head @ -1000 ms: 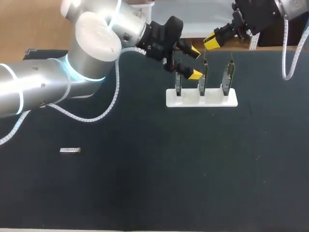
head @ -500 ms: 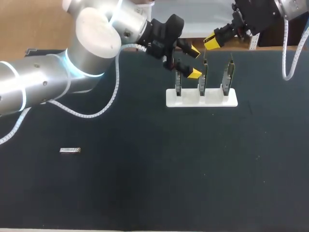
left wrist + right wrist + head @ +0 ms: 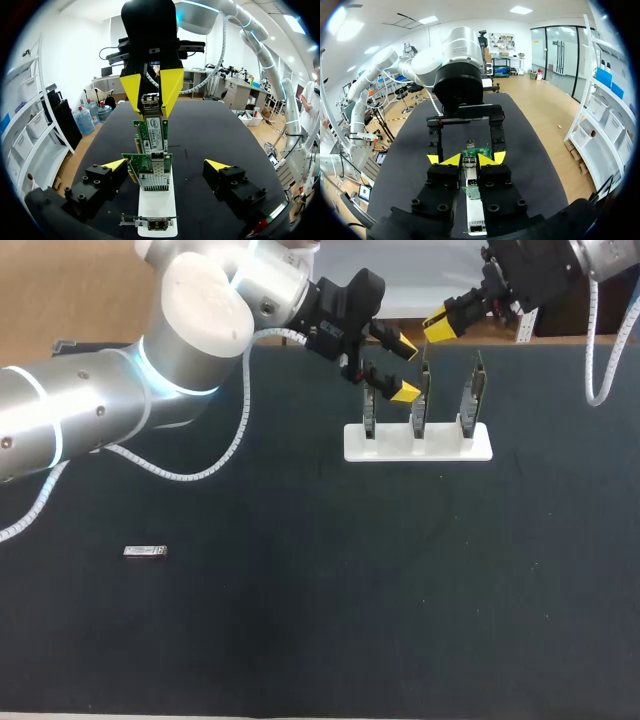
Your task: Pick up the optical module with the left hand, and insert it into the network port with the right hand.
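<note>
My right gripper (image 3: 437,328) (image 3: 468,160) is shut on a small silver optical module (image 3: 470,165) (image 3: 150,101), held at the top edge of the middle green network card (image 3: 421,405). Three such cards stand upright in a white holder (image 3: 450,451) (image 3: 157,206). My left gripper (image 3: 402,368) (image 3: 166,165) faces it from the other side. It is open, with its yellow tips wide apart on either side of the row of cards and nothing between them touching both. A second optical module (image 3: 145,551) lies flat on the black table at the front left.
The black table top (image 3: 330,600) runs wide in front of the holder. The left arm's white cable (image 3: 238,440) loops over the table in front of its elbow. The two grippers are close together above the holder.
The left arm's elbow and wrist have shifted slightly up and away. Both grippers stay where they were, with the same openings.
</note>
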Available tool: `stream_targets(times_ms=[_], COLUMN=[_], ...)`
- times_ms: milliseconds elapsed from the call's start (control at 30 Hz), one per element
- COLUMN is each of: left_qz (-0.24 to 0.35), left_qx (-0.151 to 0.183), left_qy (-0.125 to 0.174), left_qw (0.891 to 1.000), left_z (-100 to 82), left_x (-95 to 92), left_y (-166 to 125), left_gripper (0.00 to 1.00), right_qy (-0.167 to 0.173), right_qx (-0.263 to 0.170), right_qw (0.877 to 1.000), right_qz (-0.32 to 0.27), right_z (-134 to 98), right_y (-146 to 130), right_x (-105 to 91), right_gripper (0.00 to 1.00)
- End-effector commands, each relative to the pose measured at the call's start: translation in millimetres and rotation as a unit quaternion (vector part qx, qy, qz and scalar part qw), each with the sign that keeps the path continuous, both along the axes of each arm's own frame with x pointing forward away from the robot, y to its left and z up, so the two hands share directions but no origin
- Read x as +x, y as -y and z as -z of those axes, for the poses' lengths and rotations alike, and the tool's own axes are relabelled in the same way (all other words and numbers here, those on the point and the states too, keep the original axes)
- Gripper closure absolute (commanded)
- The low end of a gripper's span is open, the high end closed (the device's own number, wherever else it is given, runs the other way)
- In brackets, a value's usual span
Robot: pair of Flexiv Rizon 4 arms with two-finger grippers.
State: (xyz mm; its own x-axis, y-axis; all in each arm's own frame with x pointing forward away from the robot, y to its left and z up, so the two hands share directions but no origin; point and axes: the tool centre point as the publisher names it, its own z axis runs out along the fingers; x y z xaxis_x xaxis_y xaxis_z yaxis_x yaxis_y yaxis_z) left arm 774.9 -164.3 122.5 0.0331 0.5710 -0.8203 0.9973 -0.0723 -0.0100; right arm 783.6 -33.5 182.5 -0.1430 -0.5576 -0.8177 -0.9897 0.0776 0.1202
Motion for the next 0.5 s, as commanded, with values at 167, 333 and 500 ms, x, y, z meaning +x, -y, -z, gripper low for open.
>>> stream_targets(times_ms=[167, 333, 500], left_qz=[0.0, -0.003, -0.004], left_qx=[0.007, 0.009, 0.011], left_qy=[-0.004, -0.003, -0.003], left_qw=[1.0, 1.0, 1.0], left_z=[0.3, 0.8, 1.9], left_x=[5.3, 5.7, 5.7], left_y=[-1.1, -2.0, -2.7], left_gripper=[0.0, 0.0, 0.0], right_qy=[0.001, 0.001, 0.001], right_qx=[0.001, 0.001, 0.002], right_qw=[1.0, 1.0, 1.0], right_qz=[0.001, 0.0, -0.001], right_z=[0.1, 0.2, 0.2], right_y=[0.5, 0.0, -0.4], right_x=[0.0, 0.5, 0.6], right_gripper=[1.0, 1.0, 1.0])
